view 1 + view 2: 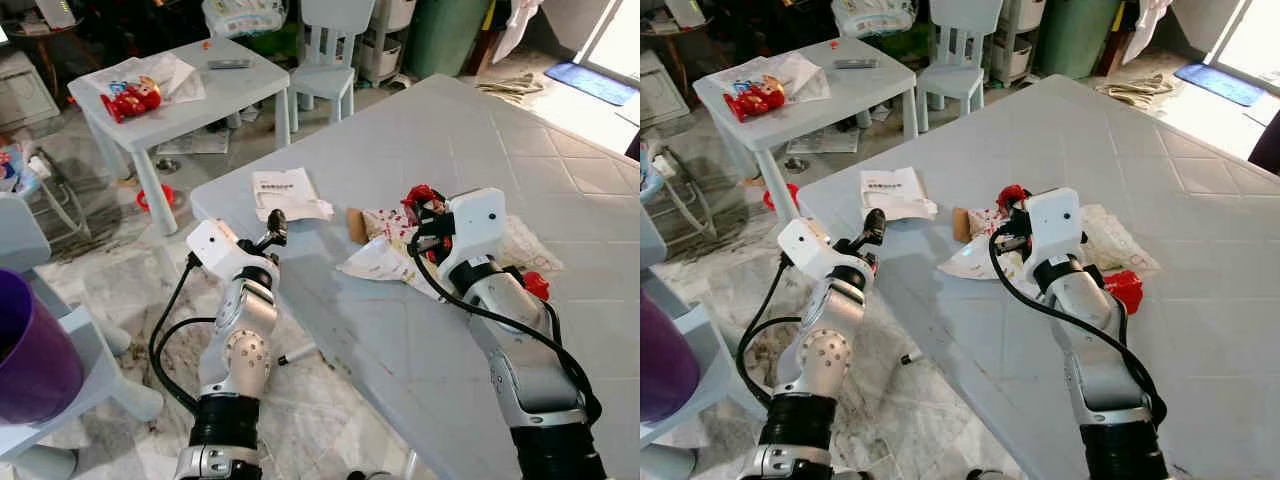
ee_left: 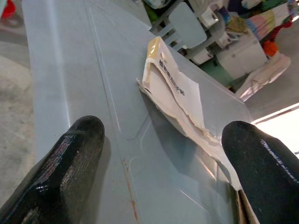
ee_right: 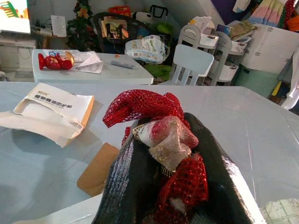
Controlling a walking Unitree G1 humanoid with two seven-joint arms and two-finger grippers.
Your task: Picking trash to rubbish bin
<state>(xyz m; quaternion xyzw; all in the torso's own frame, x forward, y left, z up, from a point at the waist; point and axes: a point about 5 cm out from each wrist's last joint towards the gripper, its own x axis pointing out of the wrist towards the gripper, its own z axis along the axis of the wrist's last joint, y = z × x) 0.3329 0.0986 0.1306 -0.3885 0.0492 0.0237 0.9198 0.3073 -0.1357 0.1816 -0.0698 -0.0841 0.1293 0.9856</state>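
With my right gripper (image 1: 425, 208) clamped on crumpled red mesh netting (image 3: 140, 105) above the large grey table (image 1: 560, 150), my left gripper (image 2: 163, 154), fingers apart, next takes the torn white paper packet (image 1: 288, 193).

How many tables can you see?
2. The big grey table stands right before the robot, with the trash on it. The small white table stands behind it, on the robot's left. More may be hidden in the clutter.

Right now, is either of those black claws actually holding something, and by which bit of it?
Yes. The right gripper is shut on the red mesh netting, pinching its bunched end with some crumpled wrapper. The left gripper is open, holding nothing.
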